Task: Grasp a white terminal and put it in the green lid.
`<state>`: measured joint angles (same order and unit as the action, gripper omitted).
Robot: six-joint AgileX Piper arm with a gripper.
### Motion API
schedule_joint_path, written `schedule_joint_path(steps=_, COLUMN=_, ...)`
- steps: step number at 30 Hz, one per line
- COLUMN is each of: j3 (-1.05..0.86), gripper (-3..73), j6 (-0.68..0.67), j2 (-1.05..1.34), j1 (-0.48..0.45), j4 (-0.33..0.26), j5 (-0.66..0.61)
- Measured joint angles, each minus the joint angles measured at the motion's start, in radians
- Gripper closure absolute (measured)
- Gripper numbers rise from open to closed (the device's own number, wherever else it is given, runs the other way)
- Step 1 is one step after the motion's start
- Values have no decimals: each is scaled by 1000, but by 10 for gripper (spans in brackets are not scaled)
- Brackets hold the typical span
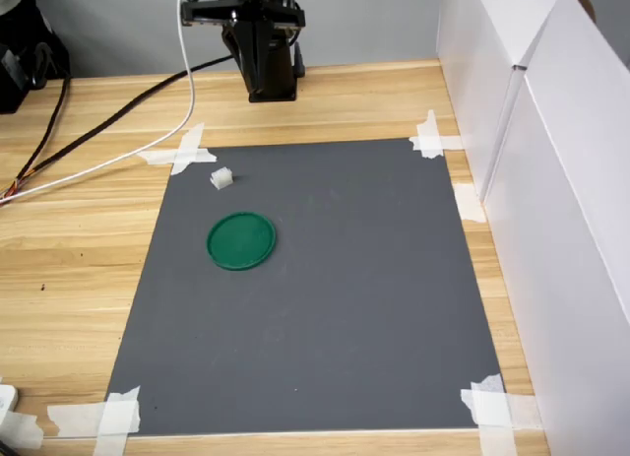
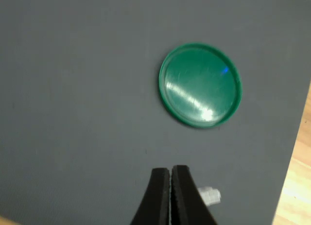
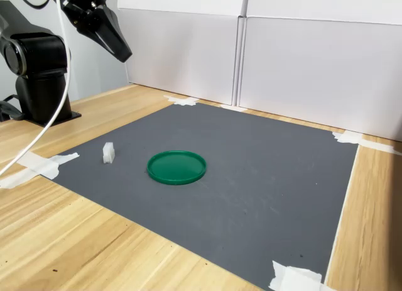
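Arm raised, nothing grasped yet

The end effector [image 2: 170, 196] hangs high with its tips together and empty, likely a start pose. The white terminal [image 1: 221, 178] sits on the grey mat [image 1: 374, 279] at about 11 o'clock from the green lid [image 1: 241, 240], near but apart. No writing is readable.

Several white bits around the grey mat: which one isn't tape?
The small white ridged plastic block, standing upright on the grey mat beside the round green plastic lid; the tape pieces lie flat at corners.
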<state>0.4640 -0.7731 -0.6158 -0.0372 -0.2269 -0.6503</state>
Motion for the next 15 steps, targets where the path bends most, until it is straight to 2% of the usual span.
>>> schedule_joint_path(steps=7, j3=112, gripper=710, j6=-53, j2=-143, j1=0, j4=95, j5=-145)
schedule_joint_path(steps=15, j3=187, gripper=710, j6=-171, j2=-267, j1=0, j4=179, j5=-232)
